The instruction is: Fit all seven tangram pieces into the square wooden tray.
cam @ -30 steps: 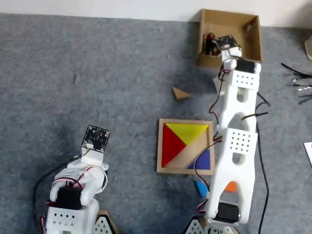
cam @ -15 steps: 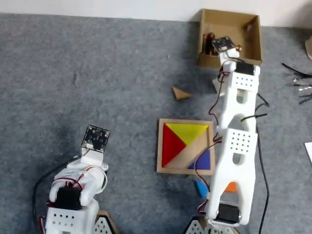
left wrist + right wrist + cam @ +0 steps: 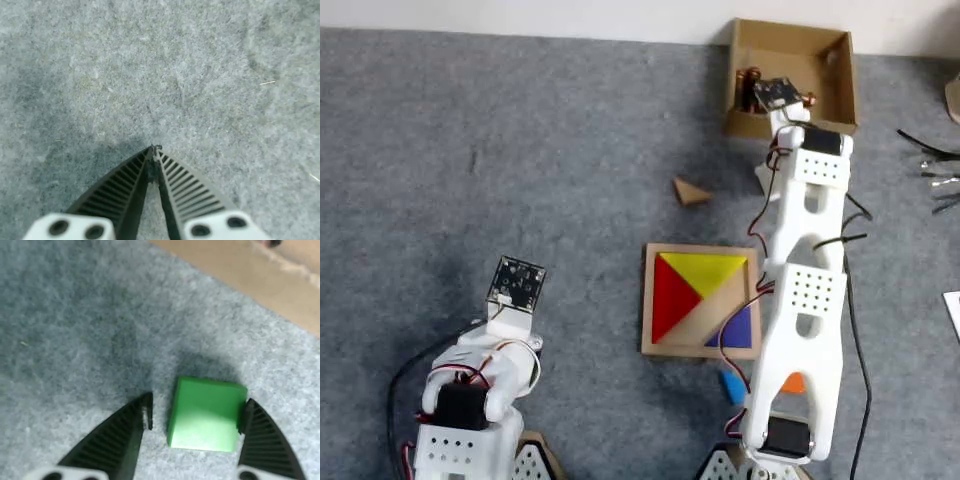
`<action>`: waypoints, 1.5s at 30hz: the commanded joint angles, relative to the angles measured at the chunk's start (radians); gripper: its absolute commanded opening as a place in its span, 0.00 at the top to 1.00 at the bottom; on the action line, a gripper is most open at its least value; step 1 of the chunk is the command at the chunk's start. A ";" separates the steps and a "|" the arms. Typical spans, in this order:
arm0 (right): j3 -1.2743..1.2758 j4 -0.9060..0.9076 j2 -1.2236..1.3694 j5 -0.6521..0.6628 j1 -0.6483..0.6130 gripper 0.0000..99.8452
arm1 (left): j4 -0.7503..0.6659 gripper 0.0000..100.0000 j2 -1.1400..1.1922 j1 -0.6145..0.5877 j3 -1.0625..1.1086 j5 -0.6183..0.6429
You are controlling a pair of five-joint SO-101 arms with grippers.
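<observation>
Green square (image 3: 206, 415) sits between parted jaws of right end effector (image 3: 197, 412).

the table (image 3: 520, 150) is covered all over in grey felt, mottled and a little fuzzy. the square wooden tray (image 3: 648, 300) lies flat on it toward the right of the middle. a small tan triangle (image 3: 691, 191) lies alone on the felt beyond the tray, apart from it. a cardboard box (image 3: 795, 60), open at the top, sits at the far edge, right of centre. a green square (image 3: 206, 414) lies flat on the felt near the box wall. just past the tray's near right corner lie a blue piece (image 3: 731, 385) and an orange piece (image 3: 794, 382). thin dark cables (image 3: 930, 165) trail in from the right edge.
</observation>
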 commanded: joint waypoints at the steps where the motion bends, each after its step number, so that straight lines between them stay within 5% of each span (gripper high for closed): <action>1: 0.004 0.058 0.041 0.018 0.025 0.73 | -0.005 0.99 -0.015 -0.015 0.021 0.006; 19: -0.031 0.134 0.038 -0.031 0.024 0.80 | -0.005 0.99 -0.015 -0.015 0.021 0.008; 34: -0.197 0.292 0.042 -0.029 0.028 0.99 | -0.002 0.99 -0.015 -0.015 0.021 0.006; 45: -0.197 0.295 -0.025 -0.029 0.064 1.00 | -0.003 0.99 -0.015 -0.013 0.021 0.008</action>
